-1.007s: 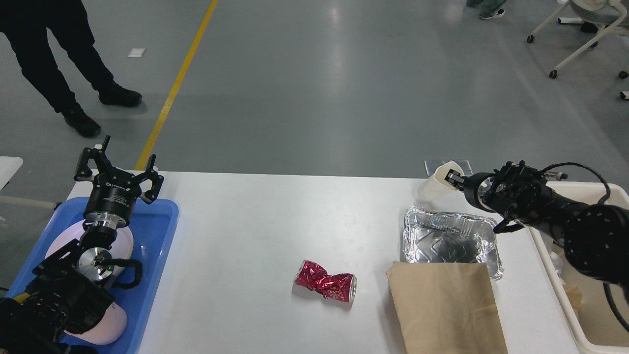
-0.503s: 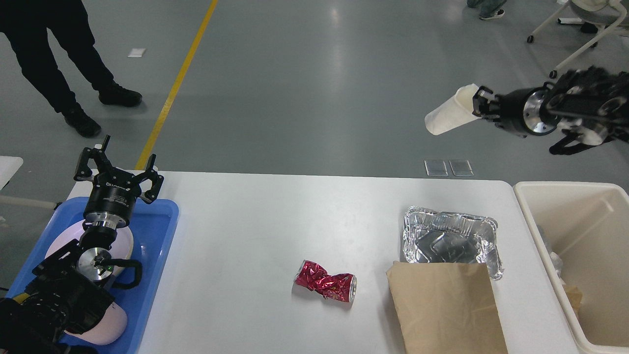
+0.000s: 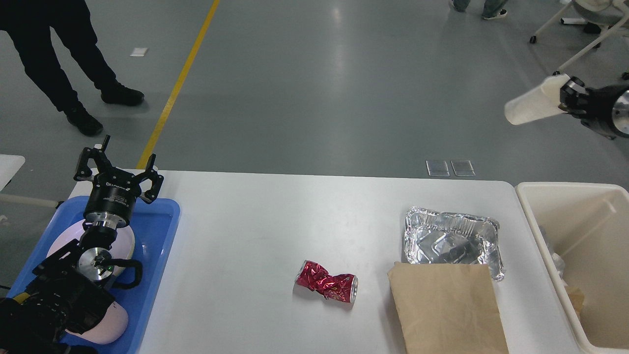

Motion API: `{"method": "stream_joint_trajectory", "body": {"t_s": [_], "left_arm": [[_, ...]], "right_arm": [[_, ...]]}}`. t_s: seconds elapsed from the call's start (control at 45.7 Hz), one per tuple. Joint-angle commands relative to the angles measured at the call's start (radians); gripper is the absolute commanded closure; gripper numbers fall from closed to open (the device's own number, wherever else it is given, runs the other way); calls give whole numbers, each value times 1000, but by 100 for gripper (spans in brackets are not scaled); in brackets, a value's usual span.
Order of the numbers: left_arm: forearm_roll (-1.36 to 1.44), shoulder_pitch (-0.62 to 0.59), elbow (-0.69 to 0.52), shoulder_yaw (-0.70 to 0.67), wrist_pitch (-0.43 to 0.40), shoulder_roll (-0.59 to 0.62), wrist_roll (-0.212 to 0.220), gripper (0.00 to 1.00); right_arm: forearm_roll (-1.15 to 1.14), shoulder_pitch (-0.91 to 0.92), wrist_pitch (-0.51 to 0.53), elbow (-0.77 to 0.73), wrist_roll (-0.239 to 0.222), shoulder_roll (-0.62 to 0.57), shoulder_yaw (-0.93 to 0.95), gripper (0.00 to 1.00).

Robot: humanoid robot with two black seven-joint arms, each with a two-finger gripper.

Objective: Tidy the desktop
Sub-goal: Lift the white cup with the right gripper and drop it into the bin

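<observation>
The white desktop (image 3: 275, 231) holds a crushed red can (image 3: 326, 285) near the front middle, a crumpled foil tray (image 3: 449, 240) to the right, and a brown paper bag (image 3: 444, 307) overlapping the foil tray's front edge. My right gripper (image 3: 567, 93) is high at the right edge, shut on the rim of a white paper cup (image 3: 533, 106) held on its side above the floor. My left gripper (image 3: 118, 169) is open and empty above the far end of the blue tray (image 3: 157, 236).
A beige bin (image 3: 575, 255) with some scraps inside stands off the table's right edge. White dishes (image 3: 123, 246) lie in the blue tray under my left arm. A person's legs (image 3: 59, 64) stand at the far left.
My right gripper has lifted the white cup from the table's far right corner and carried it up and to the right, beyond the bin. The left arm has not moved.
</observation>
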Motion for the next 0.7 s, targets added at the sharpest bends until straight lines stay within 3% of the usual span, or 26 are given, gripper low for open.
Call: {"method": "stream_joint_trajectory", "body": {"t_s": [0.0,0.263,0.438,0.46,0.481,0.547,0.569,0.678], "left_arm": [[0,0,0,0,0,0,0,4],[0,0,0,0,0,0,0,4],[0,0,0,0,0,-1,0,4],[0,0,0,0,0,0,0,4],[0,0,0,0,0,0,0,4],[0,0,0,-1,0,-1,0,4],[0,0,0,0,0,0,0,4],[0,0,0,0,0,0,0,4]], "right_arm": [[-1,-185,-50,-68,1,-81,18,100],[-2,-610,-114,-176,5,-123,193,100],[-2,-791,-123,-274,5,-55,265,100],[-2,-805,-123,-288,4,-44,265,92],[-2,-818,-123,-302,4,-35,267,75],[-2,-844,-126,-351,5,-11,270,9],[-2,-848,-125,-371,5,-1,271,0],[-2,-864,-117,-388,5,28,271,0]]}}
